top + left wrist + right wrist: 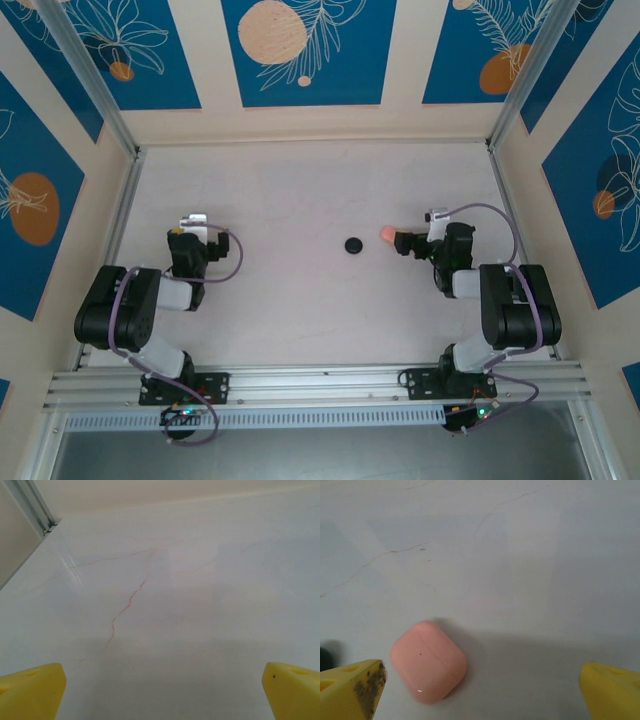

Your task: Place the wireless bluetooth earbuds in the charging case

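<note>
A pale, faintly veined bench (300,180) sits between cream walls with blue leaf panels (300,50). The left end effector (190,228) hangs wide open over bare surface. Right of a black disc (353,245), the closed pink charging case (428,661) lies just beside one finger of the right end effector (480,690), whose fingers are spread wide and hold nothing.

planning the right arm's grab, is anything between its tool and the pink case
Nothing visible does. The charging case lies on bare table just ahead of the open right tool, with no object between them. The black disc sits beyond the case, out of the path.
</note>
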You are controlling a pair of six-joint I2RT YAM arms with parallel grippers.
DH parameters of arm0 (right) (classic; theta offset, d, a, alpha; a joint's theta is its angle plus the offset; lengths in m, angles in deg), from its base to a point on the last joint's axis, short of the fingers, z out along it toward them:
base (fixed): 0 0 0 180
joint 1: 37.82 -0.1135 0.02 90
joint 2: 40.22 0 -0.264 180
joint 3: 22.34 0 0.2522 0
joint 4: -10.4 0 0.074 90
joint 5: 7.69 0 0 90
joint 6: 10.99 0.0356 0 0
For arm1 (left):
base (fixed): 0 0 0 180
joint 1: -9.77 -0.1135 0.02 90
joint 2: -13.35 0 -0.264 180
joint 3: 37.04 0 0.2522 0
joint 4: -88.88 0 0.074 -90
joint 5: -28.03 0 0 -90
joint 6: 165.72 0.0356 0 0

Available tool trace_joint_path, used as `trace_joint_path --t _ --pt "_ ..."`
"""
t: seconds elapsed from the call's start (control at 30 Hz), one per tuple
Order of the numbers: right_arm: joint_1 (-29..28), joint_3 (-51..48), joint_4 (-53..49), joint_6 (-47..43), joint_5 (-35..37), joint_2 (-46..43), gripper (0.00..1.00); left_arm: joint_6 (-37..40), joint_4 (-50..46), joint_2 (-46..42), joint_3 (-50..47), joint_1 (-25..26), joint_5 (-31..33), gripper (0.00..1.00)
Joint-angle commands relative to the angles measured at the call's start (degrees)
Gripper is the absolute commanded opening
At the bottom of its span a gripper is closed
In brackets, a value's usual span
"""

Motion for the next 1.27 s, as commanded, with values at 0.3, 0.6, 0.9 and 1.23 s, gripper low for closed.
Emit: trace_joint_path --t 0.3,0.6,0.9,1.23 --pt "0.1 0.99 4.61 1.23 -0.07 -0.25 0.99 0.01 -0.49 -0.86 0.99 -0.35 -2.8 1.0" --pt "-0.18 1.42 3.95 1.48 1.62 -0.16 0.52 0.02 -0.49 -0.75 0.98 -0.31 -2.84 1.0" --pt "-0.11 1.36 3.99 1.53 1.47 -0.16 0.99 0.02 -0.49 -0.78 0.99 -0.31 -2.84 1.0" --pt "-0.11 1.33 3.96 1.52 1.47 -0.16 0.99 0.02 -0.55 -0.77 1.0 -0.36 -3.09 1.0"
